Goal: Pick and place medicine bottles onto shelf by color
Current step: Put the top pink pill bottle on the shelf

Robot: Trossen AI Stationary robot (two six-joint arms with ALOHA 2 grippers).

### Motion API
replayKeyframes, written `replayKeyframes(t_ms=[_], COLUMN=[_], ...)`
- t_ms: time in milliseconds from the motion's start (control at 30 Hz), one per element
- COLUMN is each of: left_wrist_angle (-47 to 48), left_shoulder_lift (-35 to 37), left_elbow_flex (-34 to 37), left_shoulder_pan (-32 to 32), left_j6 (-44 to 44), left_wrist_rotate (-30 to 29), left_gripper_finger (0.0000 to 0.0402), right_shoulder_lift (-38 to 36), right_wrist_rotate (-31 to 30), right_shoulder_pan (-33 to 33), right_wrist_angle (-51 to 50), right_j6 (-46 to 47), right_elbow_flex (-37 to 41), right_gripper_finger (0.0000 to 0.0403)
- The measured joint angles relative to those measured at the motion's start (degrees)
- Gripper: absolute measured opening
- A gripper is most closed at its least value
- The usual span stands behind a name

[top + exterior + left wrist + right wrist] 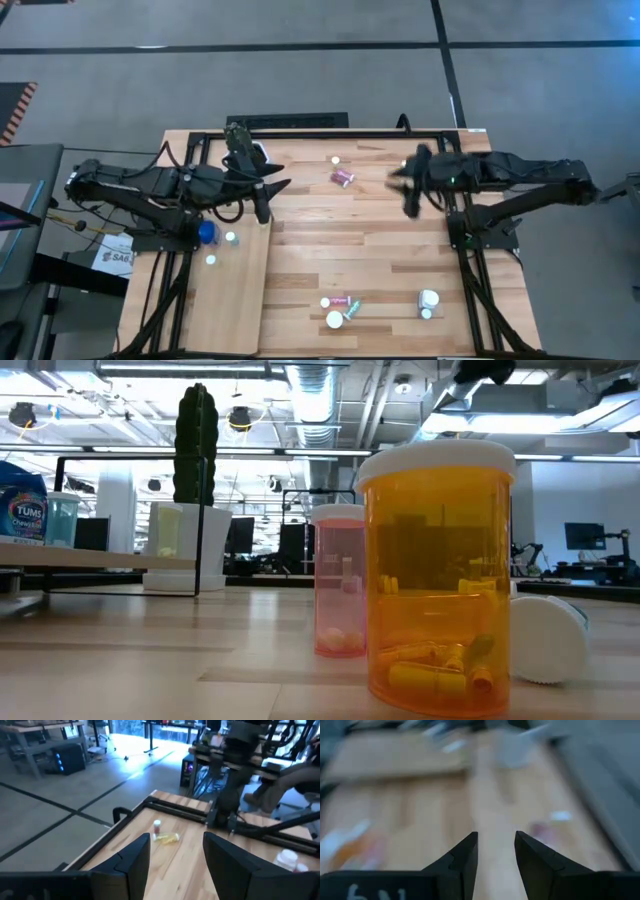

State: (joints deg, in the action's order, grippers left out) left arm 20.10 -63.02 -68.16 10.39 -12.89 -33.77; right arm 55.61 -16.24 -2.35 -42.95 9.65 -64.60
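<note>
My left gripper (278, 178) is open and empty above the table's far left part, beside the pale shelf board (235, 300). A blue bottle (206, 233) and two white-capped bottles (231, 238) stand on the shelf. My right gripper (400, 186) is open and empty above the table's far right part. Between the grippers a pink bottle (343, 178) lies on its side by a small upright one (335, 160); both show in the left wrist view (167, 838). An amber bottle (440, 580) and a pink bottle (340, 585) stand near the front edge.
Several bottles cluster near the front edge (340, 308), with white ones (429, 300) to their right. A white cap or bottle (548, 638) lies beside the amber one. A plant in a pale pot (190, 530) stands beyond. Black frame rails (300, 132) edge the far side.
</note>
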Motion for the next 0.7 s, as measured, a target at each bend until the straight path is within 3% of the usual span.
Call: replayKeyframes(t_ms=[133,333,600,700], left_wrist_angle=[-2.1,-3.3,-6.9,-9.7], left_shoulder_lift=[0.0,0.0,0.0,0.0], left_elbow_flex=[0.0,0.0,0.0,0.0], left_shoulder_pan=[0.0,0.0,0.0,0.0], left_j6=[-0.2,-1.1,1.9,4.1], left_wrist_rotate=[0.1,0.1,0.2,1.7], left_gripper_finger=[0.0171,0.0171,0.0171,0.0171], right_shoulder_lift=[0.0,1.7,9.3,13.7], right_wrist_rotate=[-10.9,-9.4,-9.3,-6.2], right_shoulder_pan=[6.5,13.3,14.8,14.8], right_wrist_angle=[3.3,7.9,20.6,23.9], right_j6=[4.7,6.3,7.4,7.4], right_elbow_flex=[0.0,0.1,0.0,0.0], right_gripper_finger=[0.0151,0.0147,0.0148,0.0148])
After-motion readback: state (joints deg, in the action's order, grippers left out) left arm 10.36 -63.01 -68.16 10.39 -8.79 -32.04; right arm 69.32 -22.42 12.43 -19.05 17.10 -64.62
